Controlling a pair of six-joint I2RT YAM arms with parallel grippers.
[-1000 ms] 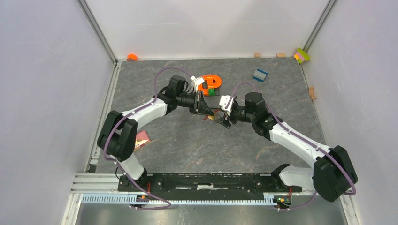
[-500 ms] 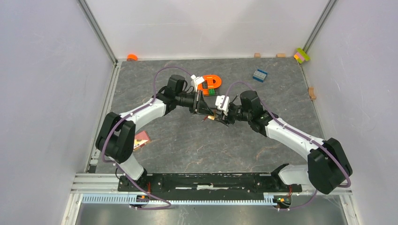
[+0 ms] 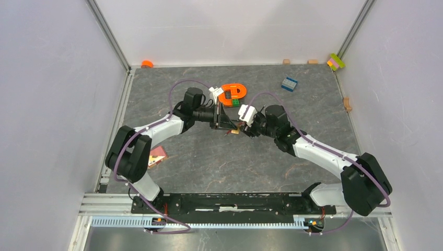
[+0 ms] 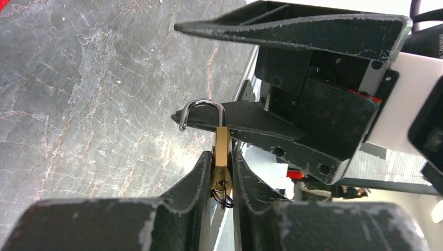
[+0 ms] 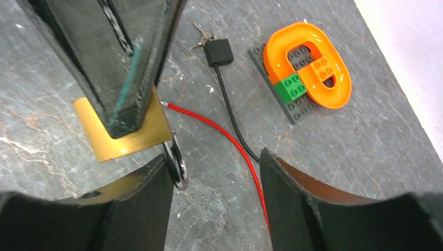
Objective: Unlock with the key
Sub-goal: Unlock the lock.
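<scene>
My left gripper [image 3: 225, 123] is shut on a brass padlock [image 4: 222, 142], gripping its body edge-on between the fingers [image 4: 198, 172]. The steel shackle [image 4: 202, 109] sticks out beyond the tips with one leg hanging free of the body. A key with a dark ring [image 4: 223, 192] sits at the padlock's underside. My right gripper [image 3: 242, 128] is open, its jaws wide apart, right next to the padlock [image 5: 128, 137]. The shackle is by its left finger [image 5: 141, 209]. That gripper holds nothing.
An orange Lego ring on a dark plate [image 5: 308, 65] lies behind the grippers, and also shows in the top view [image 3: 233, 92]. A black fob with keys [image 5: 218, 51], a black cord and a red cord [image 5: 224, 133] lie on the table. A blue brick [image 3: 289, 83] and a red card [image 3: 157, 155] lie further off.
My right arm has moved a little and stays next to the padlock held by my left gripper. The left gripper has shifted slightly and keeps its hold.
</scene>
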